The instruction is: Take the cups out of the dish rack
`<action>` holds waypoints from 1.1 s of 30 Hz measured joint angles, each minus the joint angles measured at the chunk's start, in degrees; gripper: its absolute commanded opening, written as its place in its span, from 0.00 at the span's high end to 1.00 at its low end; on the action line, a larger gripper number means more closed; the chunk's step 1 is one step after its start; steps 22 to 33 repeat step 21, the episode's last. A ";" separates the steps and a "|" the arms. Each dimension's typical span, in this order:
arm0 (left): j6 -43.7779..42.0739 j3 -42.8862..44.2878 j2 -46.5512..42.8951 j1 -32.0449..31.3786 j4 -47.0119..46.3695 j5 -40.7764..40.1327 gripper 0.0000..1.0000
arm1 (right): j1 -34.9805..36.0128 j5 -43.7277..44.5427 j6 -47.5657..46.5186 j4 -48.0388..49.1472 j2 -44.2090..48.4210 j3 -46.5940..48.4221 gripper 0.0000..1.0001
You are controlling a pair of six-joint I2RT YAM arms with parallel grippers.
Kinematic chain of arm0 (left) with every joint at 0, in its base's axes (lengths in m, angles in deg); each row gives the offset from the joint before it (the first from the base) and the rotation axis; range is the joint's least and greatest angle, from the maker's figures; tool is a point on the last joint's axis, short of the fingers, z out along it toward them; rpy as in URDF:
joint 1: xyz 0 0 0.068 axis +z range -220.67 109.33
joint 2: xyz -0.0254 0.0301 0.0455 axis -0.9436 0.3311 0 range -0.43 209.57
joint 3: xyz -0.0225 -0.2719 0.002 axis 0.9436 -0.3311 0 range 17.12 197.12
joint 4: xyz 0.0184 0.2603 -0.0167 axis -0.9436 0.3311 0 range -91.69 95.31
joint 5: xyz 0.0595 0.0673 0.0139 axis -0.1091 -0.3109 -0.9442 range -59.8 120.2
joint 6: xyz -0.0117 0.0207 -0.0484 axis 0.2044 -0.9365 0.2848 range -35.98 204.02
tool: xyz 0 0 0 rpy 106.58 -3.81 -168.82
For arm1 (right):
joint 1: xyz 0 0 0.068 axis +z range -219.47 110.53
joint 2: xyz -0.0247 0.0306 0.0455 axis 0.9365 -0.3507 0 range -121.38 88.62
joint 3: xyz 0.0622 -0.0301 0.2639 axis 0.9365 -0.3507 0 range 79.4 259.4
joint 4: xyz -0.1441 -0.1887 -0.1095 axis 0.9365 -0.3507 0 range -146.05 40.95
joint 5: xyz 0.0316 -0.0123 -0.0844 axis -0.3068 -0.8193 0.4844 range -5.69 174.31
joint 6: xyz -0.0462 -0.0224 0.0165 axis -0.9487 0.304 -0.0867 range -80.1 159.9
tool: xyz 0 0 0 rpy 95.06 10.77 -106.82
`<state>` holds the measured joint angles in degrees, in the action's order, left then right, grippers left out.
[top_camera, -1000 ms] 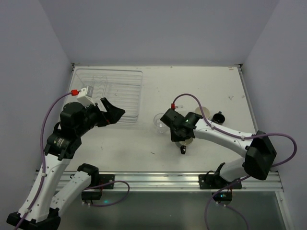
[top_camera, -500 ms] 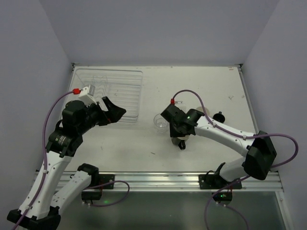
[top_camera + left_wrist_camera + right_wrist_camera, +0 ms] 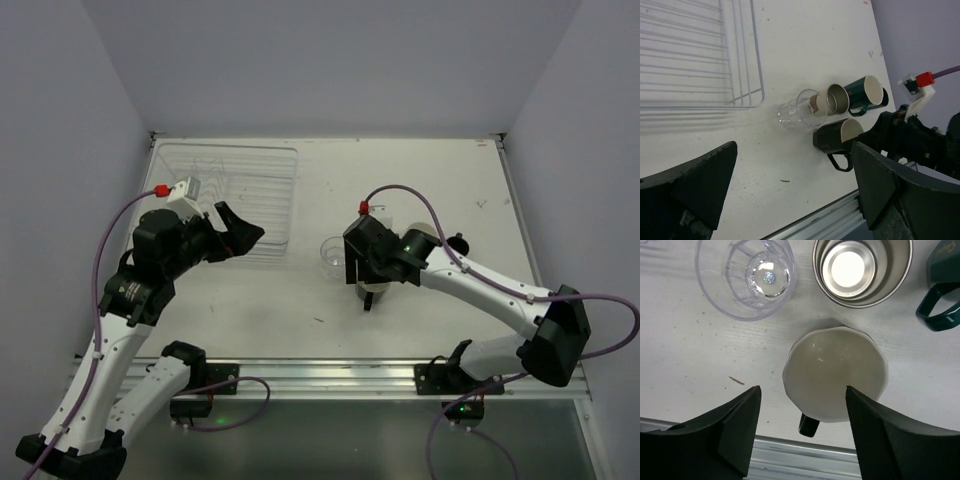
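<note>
Judged at release of black mug (image 3: pixel 835 372), upright on surface right of dish rack (image 3: pixel 296 200) beside clear cup (image 3: pixel 747 275), right fingers (image 3: pixel 735 432) spread clear of it, left fingers (image 3: pixel 695 175) wide and empty near rack; next calls for straight lift off neighbours.

A white painted tabletop (image 3: pixel 420 175) carries scattered dark specks. A silver metal rail (image 3: pixel 330 373) runs along its near edge.

2 arms: white plastic links (image 3: pixel 485 287) w/ black joint housings (image 3: pixel 548 335), purple cables (image 3: pixel 400 187) w/ red end plugs (image 3: pixel 157 190), small green LEDs (image 3: pixel 409 243), black bases (image 3: pixel 185 358).
</note>
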<state>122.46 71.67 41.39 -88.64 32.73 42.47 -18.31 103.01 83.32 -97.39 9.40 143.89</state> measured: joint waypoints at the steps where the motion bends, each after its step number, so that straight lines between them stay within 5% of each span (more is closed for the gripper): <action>1: 0.02 -0.22 0.04 0.00 0.07 -0.02 0.00 | 0.02 0.04 0.07 0.04 1.14 -0.17 0.22; 10: 0.02 -1.81 0.17 0.00 -0.02 -0.09 0.00 | 1.84 1.57 0.11 -0.20 10.80 -1.86 0.01; 21: -0.63 -3.02 2.21 0.00 -0.87 1.70 0.00 | 2.49 -0.26 3.28 2.49 27.17 -14.51 0.01; 33: -0.63 -3.02 2.21 0.00 -0.87 1.70 0.00 | 2.49 -0.26 3.28 2.49 27.17 -14.51 0.01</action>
